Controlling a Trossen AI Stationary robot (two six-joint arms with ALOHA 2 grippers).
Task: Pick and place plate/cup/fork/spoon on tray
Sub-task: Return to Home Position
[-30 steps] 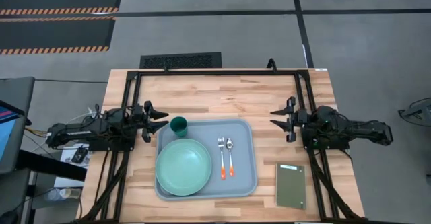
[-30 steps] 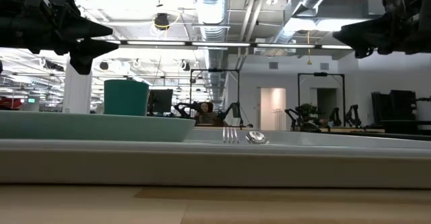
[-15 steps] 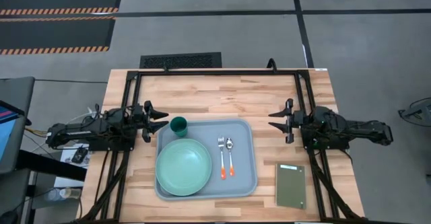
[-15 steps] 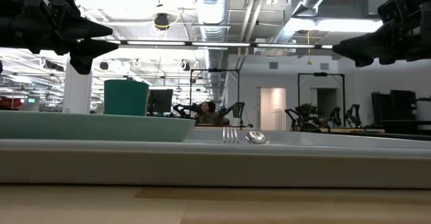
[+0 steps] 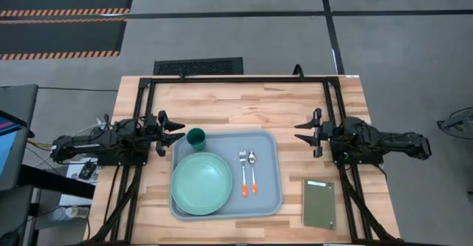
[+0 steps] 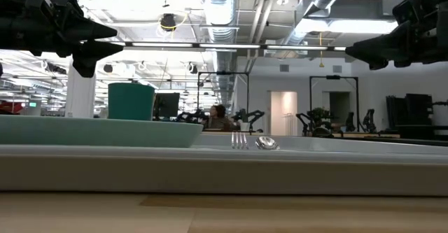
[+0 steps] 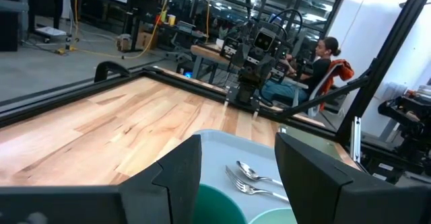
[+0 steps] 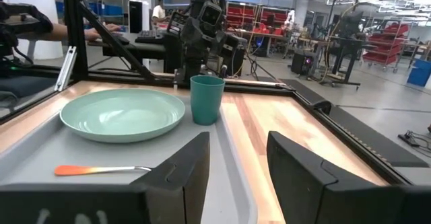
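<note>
Tray (image 5: 267,199) on tabletop (image 5: 244,102) between arms, carrying plate (image 5: 201,183), cup (image 5: 196,137), fork (image 5: 243,173), spoon (image 5: 253,171). Left hand (image 5: 174,132) released, empty, just beside cup at tray's edge. Right hand (image 5: 302,134) released, empty, near tray's opposite edge, apart from utensils.

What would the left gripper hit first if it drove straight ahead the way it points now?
Probably the cup. The left gripper, jaws open, points across the table right beside it, with the cup's rim showing between its jaws in the wrist view. Height is unclear; it might pass over.
</note>
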